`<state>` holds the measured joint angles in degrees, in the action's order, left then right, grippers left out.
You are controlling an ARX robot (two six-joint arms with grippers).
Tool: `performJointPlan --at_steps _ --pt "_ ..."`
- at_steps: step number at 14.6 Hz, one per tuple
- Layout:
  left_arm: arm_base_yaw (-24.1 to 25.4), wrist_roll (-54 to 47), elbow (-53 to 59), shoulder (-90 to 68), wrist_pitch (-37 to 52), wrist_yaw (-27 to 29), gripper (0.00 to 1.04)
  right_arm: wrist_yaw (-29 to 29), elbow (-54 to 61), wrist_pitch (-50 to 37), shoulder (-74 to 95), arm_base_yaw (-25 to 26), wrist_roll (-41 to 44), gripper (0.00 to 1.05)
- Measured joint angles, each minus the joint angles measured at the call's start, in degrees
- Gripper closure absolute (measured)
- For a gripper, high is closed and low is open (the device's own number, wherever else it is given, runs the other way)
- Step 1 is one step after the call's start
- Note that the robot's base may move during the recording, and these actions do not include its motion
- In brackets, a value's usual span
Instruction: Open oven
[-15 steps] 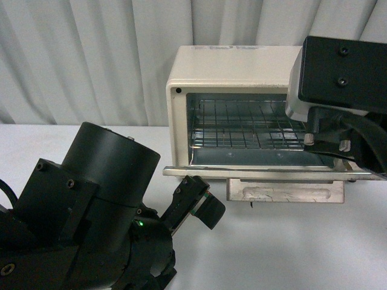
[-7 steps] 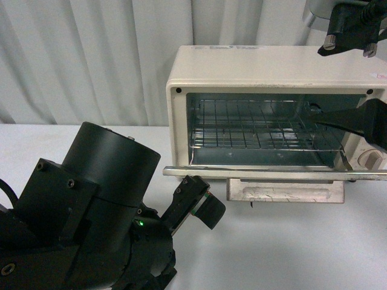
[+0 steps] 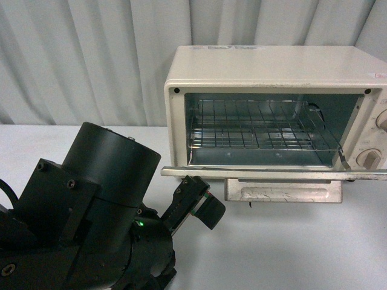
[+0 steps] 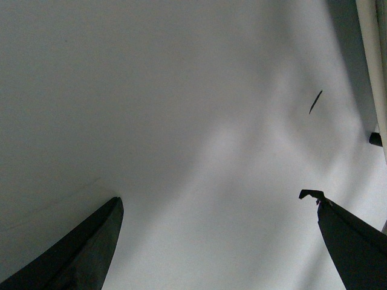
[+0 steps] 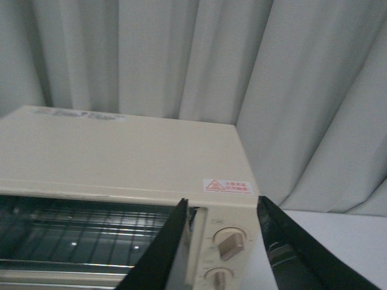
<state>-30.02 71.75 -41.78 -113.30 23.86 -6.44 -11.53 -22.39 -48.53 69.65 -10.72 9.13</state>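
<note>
On the white table (image 3: 302,241), before a pale curtain (image 3: 91,60), the oven (image 3: 272,66) stands with its door (image 3: 272,173) folded flat and its rack (image 3: 260,124) exposed. The left gripper (image 4: 213,199) and right gripper (image 5: 222,201) both gape wide, empty. The opening looks done; the next move likely calls only for backing clear.

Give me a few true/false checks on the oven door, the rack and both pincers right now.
1. The oven has its door folded down, open. True.
2. The wire rack holds a tray. False: it is bare.
3. The right pincer is shut on the handle. False: it is open and empty, facing the knobs.
4. The left pincer is open over the table, holding nothing. True.
</note>
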Motion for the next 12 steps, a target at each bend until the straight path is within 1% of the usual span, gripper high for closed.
performJointPlan --at_steps 1,3,4,6,7,8,9,10,12 --pt "0.0 0.0 0.0 0.0 0.0 0.0 0.07 1.4 2.5 -0.2 -2.4 0.6 -3.4 0.76" --pt "0.0 0.0 0.0 0.0 0.0 -0.3 0.07 3.2 7.5 0.6 -5.6 2.4 -6.6 0.98" --pt "0.0 0.0 0.0 0.0 0.0 -0.2 0.07 3.8 9.4 1.0 -7.8 3.3 -7.2 1.02" --pt "0.0 0.0 0.0 0.0 0.0 -0.2 0.07 5.2 12.2 2.0 -13.1 4.8 -7.9 1.03" --pt "0.0 0.0 0.0 0.0 0.0 -0.2 0.07 6.8 15.3 4.6 -17.7 5.7 -8.1 1.03" --pt "0.0 0.0 0.0 0.0 0.0 -0.2 0.07 8.9 16.1 5.9 -19.6 7.4 -8.1 1.03" --pt "0.0 0.0 0.0 0.0 0.0 -0.2 0.07 10.9 16.9 7.0 -21.9 10.3 -8.1 1.03" --pt "0.0 0.0 0.0 0.0 0.0 -0.2 0.07 10.7 17.5 8.3 -24.2 11.1 -8.2 1.03" --pt "0.0 0.0 0.0 0.0 0.0 -0.2 0.07 11.6 19.0 11.1 -28.3 10.7 -8.2 1.03"
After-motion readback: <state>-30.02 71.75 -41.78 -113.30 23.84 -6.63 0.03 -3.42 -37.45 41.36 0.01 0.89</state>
